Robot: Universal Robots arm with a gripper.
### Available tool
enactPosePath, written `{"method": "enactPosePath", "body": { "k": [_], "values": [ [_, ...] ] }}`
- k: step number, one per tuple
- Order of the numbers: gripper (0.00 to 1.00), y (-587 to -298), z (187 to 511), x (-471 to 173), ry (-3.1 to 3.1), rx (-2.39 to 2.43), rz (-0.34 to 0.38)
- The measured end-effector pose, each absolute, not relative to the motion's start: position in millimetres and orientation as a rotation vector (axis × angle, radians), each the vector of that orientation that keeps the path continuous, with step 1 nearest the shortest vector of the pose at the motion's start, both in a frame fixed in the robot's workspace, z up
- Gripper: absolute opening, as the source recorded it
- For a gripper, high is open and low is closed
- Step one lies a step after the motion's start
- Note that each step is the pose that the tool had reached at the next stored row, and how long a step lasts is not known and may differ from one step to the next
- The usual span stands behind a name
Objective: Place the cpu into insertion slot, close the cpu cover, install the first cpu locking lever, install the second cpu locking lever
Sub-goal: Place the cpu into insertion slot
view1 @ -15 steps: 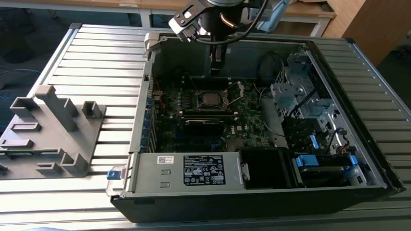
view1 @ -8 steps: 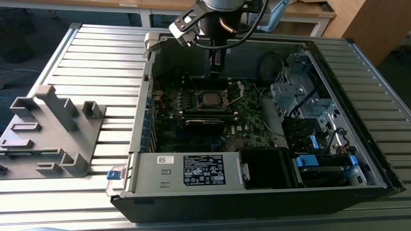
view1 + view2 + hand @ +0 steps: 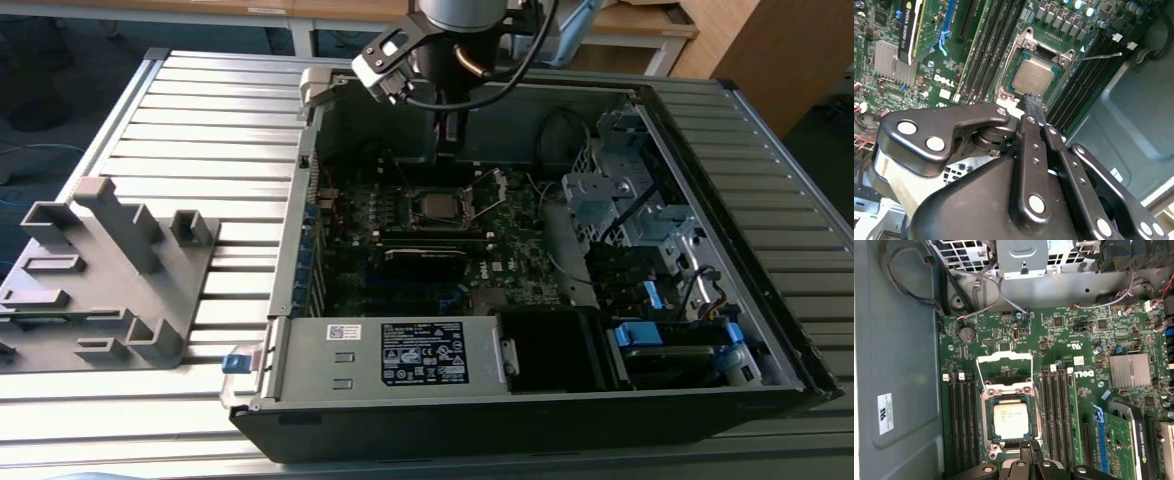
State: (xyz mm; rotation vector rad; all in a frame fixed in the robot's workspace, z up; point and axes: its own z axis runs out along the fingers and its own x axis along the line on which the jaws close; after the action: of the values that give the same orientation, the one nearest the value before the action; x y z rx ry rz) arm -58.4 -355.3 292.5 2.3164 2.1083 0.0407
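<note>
The cpu (image 3: 1010,421) lies flat in the insertion slot on the green motherboard, silver top up; it also shows in the second wrist view (image 3: 1034,77) and the exterior view (image 3: 434,207). The cpu cover (image 3: 1004,358) is swung open, a silvery frame tilted back beyond the socket. A thin locking lever (image 3: 1099,56) sticks out free beside the socket. My gripper (image 3: 1033,106) hangs above the socket's edge, apart from the cpu, its fingers shut together with nothing between them. In the exterior view the gripper (image 3: 447,150) is inside the case, above the board.
The open computer case (image 3: 287,300) lies on a slatted metal table. Memory slots (image 3: 1056,415) flank the socket, a graphics card (image 3: 1119,440) and heatsink (image 3: 1130,371) lie beside them. Drive cages (image 3: 627,200) fill the exterior view's right. A grey fixture (image 3: 107,270) stands at its left.
</note>
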Motion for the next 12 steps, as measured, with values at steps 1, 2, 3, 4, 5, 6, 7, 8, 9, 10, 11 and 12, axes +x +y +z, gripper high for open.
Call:
{"method": "enactPosePath", "body": {
  "k": [1,2,3,4,5,6,7,8,9,10,11,12],
  "values": [
    [0.11,-355,291,-58,2.108,2.316,0.04],
    [0.11,-355,289,-58,2.108,2.316,0.04],
    [0.11,-355,287,-58,2.108,2.317,0.04],
    [0.11,-355,286,-58,2.109,2.317,0.04],
    [0.11,-355,286,-58,2.108,2.316,0.04],
    [0.11,-355,286,-58,2.108,2.316,0.04],
    [0.11,-355,285,-58,2.108,2.316,0.039],
    [0.11,-355,285,-59,2.108,2.316,0.04],
    [0.11,-355,284,-60,2.108,2.316,0.04],
    [0.11,-355,283,-61,2.108,2.316,0.04],
    [0.11,-355,281,-61,2.108,2.316,0.04],
    [0.11,-355,280,-62,2.108,2.316,0.04]
  ]
}}
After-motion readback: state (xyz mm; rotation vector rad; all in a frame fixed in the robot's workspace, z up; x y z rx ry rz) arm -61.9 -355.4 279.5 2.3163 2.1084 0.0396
